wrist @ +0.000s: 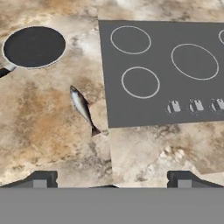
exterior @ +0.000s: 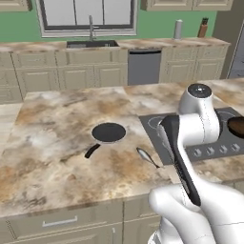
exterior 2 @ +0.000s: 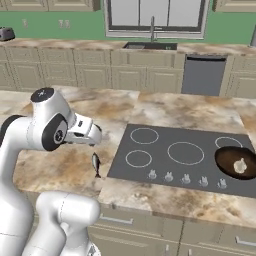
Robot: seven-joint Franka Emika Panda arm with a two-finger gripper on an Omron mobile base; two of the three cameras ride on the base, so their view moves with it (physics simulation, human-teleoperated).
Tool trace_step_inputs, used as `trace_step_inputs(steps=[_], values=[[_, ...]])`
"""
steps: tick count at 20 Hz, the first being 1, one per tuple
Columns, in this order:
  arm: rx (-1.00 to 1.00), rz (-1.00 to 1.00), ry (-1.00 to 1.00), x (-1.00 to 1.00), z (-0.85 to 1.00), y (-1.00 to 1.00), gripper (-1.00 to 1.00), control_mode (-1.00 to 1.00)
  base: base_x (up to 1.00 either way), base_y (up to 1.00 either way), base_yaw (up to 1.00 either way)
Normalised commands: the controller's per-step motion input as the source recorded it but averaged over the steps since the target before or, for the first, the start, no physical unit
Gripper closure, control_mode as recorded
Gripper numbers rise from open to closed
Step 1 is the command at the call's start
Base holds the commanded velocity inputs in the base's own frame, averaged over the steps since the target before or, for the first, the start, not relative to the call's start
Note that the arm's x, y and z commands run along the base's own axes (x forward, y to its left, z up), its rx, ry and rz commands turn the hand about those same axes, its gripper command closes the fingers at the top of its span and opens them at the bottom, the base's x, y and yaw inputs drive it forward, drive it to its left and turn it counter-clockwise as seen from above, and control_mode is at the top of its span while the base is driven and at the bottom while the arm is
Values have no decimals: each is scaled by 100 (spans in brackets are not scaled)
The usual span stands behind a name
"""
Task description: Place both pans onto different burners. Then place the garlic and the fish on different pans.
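- Your gripper [wrist: 112, 177] has its two dark fingertips spread wide at the bottom of the hand view, with nothing between them; it hangs above bare marbled counter [wrist: 48, 144].
- You see the fish [wrist: 83, 108] left of centre in the hand view, lying flat on the counter just off the cooktop's [wrist: 175, 87] left edge. Its long axis runs from upper left to lower right of that frame, the forked tail at the lower right end and the head at the upper left.
- You have the black pan [wrist: 34, 47] in the upper left of the hand view, on the counter and apart from the fish; its handle leaves the frame at the left edge. In the left base view its thin handle points toward the lower left.
- Your brown pan [exterior 2: 236, 162] sits at the right edge of the right base view, on the cooktop's right side, with the pale garlic [exterior 2: 240, 165] inside it.
- You see white burner rings [wrist: 140, 82] on the grey glass, and a row of silver knobs [wrist: 196, 106] along its near edge.
- Nothing lies between your fingertips and the fish.
- Along the back wall in the left base view you have a sink [exterior: 92, 44] under a window, a dishwasher [exterior: 144, 66] and pale cabinets.
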Motion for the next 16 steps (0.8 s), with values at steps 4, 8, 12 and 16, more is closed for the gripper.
trace_step_inputs(steps=[4, 8, 12, 16], values=[[0, 0, 0, 0, 0, 0, -100, 100, 25, 29, 0], [0, 0, 0, 0, 0, 0, -100, 100, 39, -2, 0], [0, 0, 0, 0, 0, 0, -100, 100, 31, -23, 0], [0, 0, 0, 0, 0, 0, -100, 100, 30, -33, 3]])
